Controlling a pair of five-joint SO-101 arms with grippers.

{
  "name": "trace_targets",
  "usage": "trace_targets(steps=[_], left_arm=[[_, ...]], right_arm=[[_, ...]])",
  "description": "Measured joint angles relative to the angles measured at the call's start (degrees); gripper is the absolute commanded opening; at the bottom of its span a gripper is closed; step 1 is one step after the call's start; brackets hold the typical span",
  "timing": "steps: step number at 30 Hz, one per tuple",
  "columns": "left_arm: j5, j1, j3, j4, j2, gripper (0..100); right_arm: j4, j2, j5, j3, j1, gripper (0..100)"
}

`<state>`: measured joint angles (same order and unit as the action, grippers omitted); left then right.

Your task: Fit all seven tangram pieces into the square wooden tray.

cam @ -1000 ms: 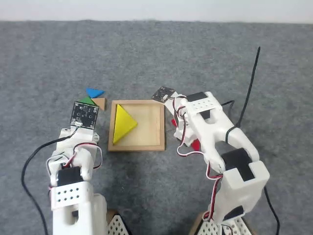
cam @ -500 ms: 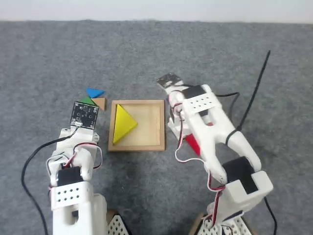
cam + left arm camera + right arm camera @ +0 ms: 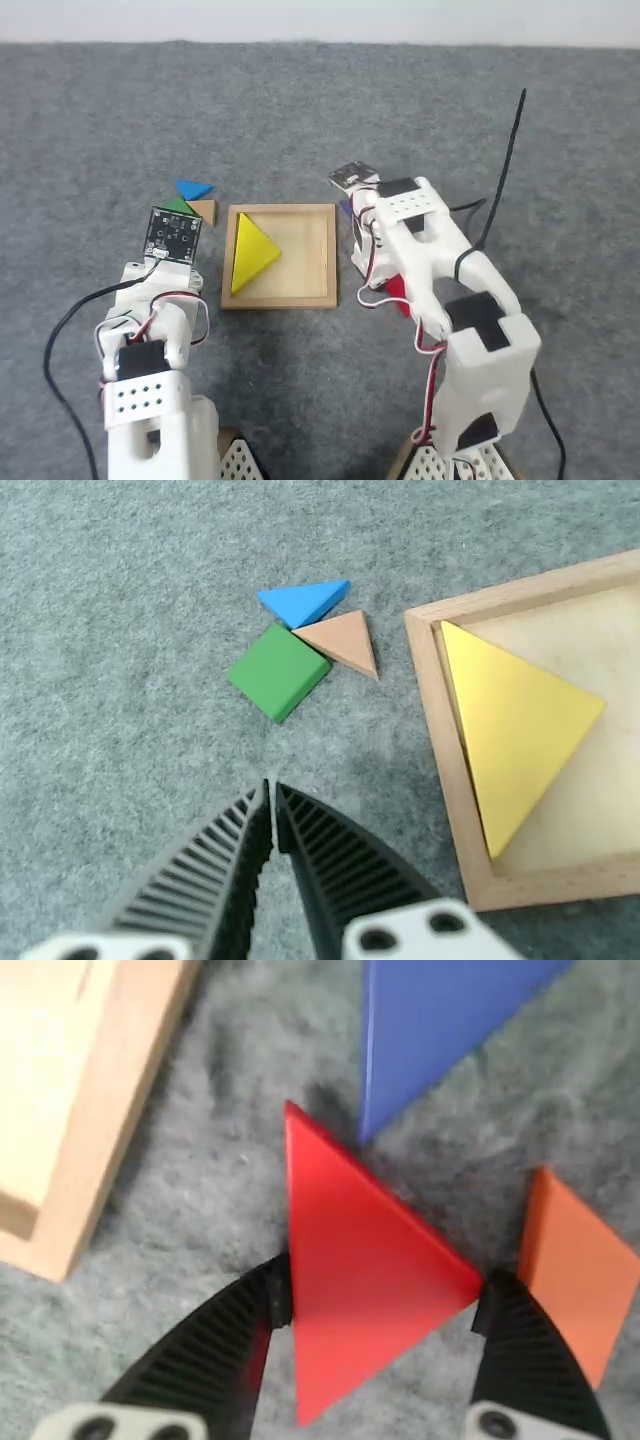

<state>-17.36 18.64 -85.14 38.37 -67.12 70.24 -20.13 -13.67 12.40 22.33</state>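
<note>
1. Right gripper [image 3: 384, 1298] is clamping a red triangle [image 3: 360, 1280] between its black ribbed fingers, with one tip pressing on each side of the flat, smooth piece.
2. Just ahead of those tips, a big blue piece [image 3: 440, 1020] is lying on the fuzzy grey mat [image 3: 300, 100], its sharp corner coming close to the far point of the red triangle.
3. An orange piece [image 3: 575, 1270] with slanted edges is sitting just outside one finger. The pale wooden wall of the tray [image 3: 110, 1110] is running past the outer side of the other finger, apart from it.
4. Left gripper [image 3: 270, 798] is pointing down at the mat with its ribbed fingers pressed together, holding nothing.
5. Ahead of its tips, a green square [image 3: 278, 670], a small blue triangle [image 3: 305, 600] and a tan triangle [image 3: 342, 642] are clustering corner to corner, with the green square lying nearest the tips.
6. Off to one side of that cluster, a yellow triangle [image 3: 515, 730] is lying flat inside the tray, its long edge running along the wall nearest the cluster.
</note>
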Motion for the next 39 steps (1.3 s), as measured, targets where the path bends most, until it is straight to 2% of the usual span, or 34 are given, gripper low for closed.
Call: trace_targets(steps=[13,18,23,32,39], left_arm=[[0.0,0.0,0.0,0.0,0.0,1],[0.0,0.0,-0.8,0.0,0.0,1],[0.0,0.0,-0.9,0.0,-0.3,1],[0.0,0.0,-0.9,0.0,-0.3,1],[0.0,0.0,-0.9,0.0,-0.3,1]], right_arm=[[4.1,-4.8,-9.8,-5.9,0.2,27.7],[5.0,-5.3,-10.2,-6.7,0.1,13.1],[5.0,-5.2,-10.3,-7.4,0.0,17.9],[5.1,-5.2,-10.3,-7.5,0.1,14.8],[9.4,-3.5,-7.8,-9.1,0.2,14.8]])
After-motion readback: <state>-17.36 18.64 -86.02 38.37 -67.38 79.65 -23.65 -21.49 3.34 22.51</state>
